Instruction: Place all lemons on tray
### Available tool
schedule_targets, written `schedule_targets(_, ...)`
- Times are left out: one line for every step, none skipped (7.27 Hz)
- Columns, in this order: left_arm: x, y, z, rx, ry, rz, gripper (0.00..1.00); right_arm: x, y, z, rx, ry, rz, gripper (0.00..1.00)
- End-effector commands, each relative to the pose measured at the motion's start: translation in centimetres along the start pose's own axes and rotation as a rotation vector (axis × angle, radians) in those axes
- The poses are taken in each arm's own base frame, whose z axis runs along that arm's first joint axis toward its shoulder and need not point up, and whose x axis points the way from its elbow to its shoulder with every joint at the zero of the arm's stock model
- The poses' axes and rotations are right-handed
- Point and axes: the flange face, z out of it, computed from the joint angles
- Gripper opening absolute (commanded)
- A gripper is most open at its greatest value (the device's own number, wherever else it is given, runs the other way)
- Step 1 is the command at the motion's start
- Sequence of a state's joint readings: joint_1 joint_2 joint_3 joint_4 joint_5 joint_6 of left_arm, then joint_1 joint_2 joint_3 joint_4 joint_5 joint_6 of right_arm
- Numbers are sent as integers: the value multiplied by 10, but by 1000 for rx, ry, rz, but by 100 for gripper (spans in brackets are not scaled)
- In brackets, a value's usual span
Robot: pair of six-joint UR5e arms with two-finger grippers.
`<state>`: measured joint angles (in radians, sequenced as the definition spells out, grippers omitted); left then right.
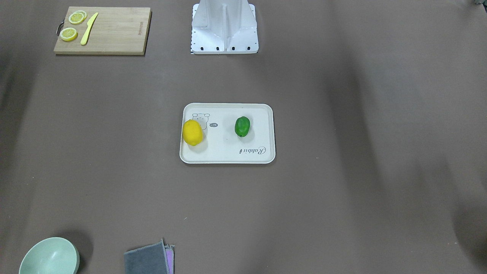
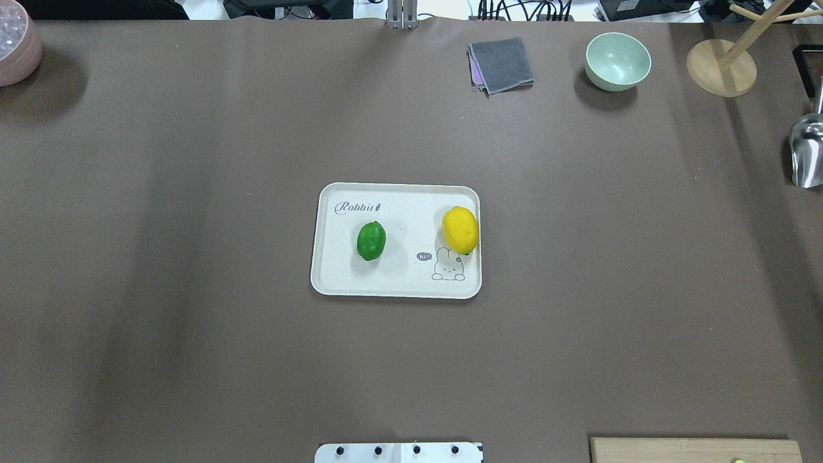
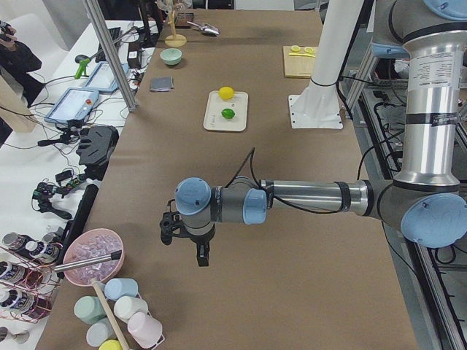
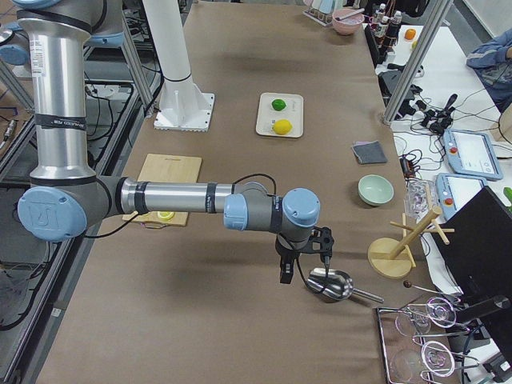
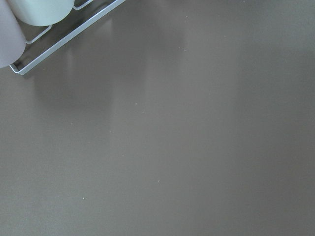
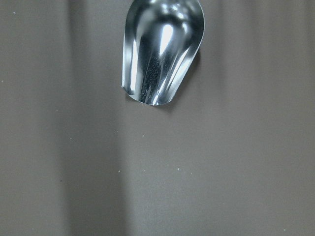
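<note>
Placement judged complete.
The yellow lemon (image 2: 460,229) and green lemon (image 2: 371,240) lie apart within the tray (image 2: 398,287) rim, likely restraining roll; left end effector (image 3: 184,240), right end effector (image 4: 304,268): aperture cannot be told.

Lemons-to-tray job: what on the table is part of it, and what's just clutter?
Part of the job:
- yellow lemon
- green lemon
- tray, with both lemons already on it

Clutter:
- cutting board
- lemon slices
- knife
- green bowl
- grey cloth
- metal scoop
- wooden stand
- pink bowl
</note>
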<state>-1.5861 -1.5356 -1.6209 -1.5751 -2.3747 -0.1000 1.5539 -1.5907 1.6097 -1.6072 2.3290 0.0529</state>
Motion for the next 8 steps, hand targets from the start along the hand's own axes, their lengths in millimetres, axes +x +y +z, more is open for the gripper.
schedule_targets(0, 0, 0, 1, -2, 2, 98, 2, 0, -1, 0, 0, 4, 100)
schedule_targets(-1, 0, 0, 0, -2, 1, 98, 3, 1, -2, 1, 0, 5, 100)
schedule_targets(-1, 0, 0, 0, -3, 1, 98, 3, 1, -1, 0, 0, 6, 100)
schedule_targets(-1, 0, 0, 0, -3, 1, 98, 4, 1, 0, -1, -1, 6, 100)
schedule_targets(-1, 0, 1, -1, -3, 0, 98, 4, 1, 0, -3, -1, 9, 100)
schedule_targets(-1, 0, 1, 1, -3, 2, 98, 4, 1, 0, -3, -1, 9, 100)
schedule_targets(-2, 0, 1, 4, -3, 6, 98, 6, 1, 1, -7, -7, 15, 100)
schedule_targets(-2, 0, 0, 6, -3, 6, 98, 6, 1, 0, -4, -7, 16, 100)
